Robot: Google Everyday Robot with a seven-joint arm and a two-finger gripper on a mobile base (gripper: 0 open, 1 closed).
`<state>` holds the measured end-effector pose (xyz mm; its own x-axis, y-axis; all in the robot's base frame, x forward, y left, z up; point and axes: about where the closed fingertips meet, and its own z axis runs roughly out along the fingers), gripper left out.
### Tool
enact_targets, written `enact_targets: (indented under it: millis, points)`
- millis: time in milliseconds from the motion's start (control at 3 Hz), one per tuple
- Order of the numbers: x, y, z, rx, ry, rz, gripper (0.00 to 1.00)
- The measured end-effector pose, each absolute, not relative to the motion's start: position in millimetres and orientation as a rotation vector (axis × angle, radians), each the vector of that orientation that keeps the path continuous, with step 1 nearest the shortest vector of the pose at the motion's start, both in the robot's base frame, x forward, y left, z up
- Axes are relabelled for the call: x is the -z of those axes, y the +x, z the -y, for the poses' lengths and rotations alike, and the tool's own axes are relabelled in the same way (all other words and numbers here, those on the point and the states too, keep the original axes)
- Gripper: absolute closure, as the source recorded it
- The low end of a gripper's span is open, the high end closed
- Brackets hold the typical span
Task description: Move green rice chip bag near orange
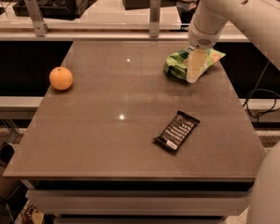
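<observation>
The green rice chip bag (175, 64) lies crumpled at the far right of the brown table (116, 97), with a pale tan corner pointing right. The orange (61, 78) sits near the table's left edge, far from the bag. My gripper (195, 68) hangs from the white arm at a tilt in front of the middle of the bag and covers part of it. The bag rests on the table.
A flat black candy bar wrapper (176, 131) lies right of the table's centre, towards the front. A counter with metal posts (154, 15) runs behind the table. A cable (261, 101) hangs off to the right. My arm's white body (270, 190) fills the lower right corner.
</observation>
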<state>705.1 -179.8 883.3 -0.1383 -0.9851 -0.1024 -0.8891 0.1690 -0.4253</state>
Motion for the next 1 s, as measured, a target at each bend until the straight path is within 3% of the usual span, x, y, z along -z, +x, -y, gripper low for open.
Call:
enact_targets:
  millis: [1000]
  points:
    - [-845, 719, 170, 0.248, -1.834, -2.15, 0.0]
